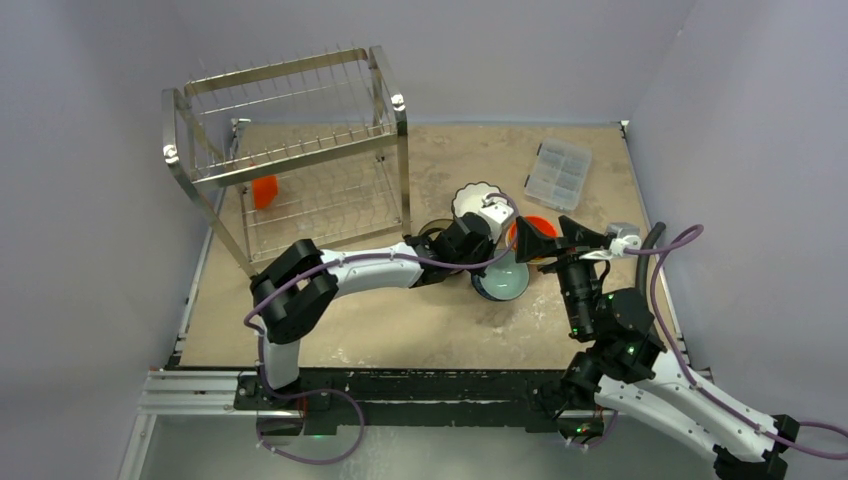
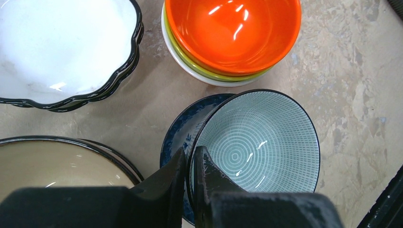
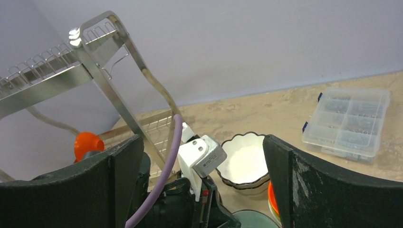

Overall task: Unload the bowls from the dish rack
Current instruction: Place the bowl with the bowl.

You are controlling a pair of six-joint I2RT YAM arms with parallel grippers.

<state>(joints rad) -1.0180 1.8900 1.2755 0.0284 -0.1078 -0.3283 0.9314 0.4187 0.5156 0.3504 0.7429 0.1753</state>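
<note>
Pinching teal bowl (image 2: pixel 259 142) rim with my left gripper (image 2: pixel 190 161), bowl off-centre in blue bowl (image 2: pixel 183 130) on table (image 2: pixel 351 71); letting go could tip it out or chip rims. My right gripper (image 3: pixel 203 142) spread, empty. 1 orange bowl (image 1: pixel 264 190) sits in dish rack (image 1: pixel 300 150).

Dish rack (image 1: pixel 290 150) at the table's (image 1: pixel 420 330) far left, one bowl (image 1: pixel 264 190) on its lower tier; other bowls (image 1: pixel 503 283) clustered to its right; compartment box (image 1: pixel 558 172) behind them, far right.
</note>
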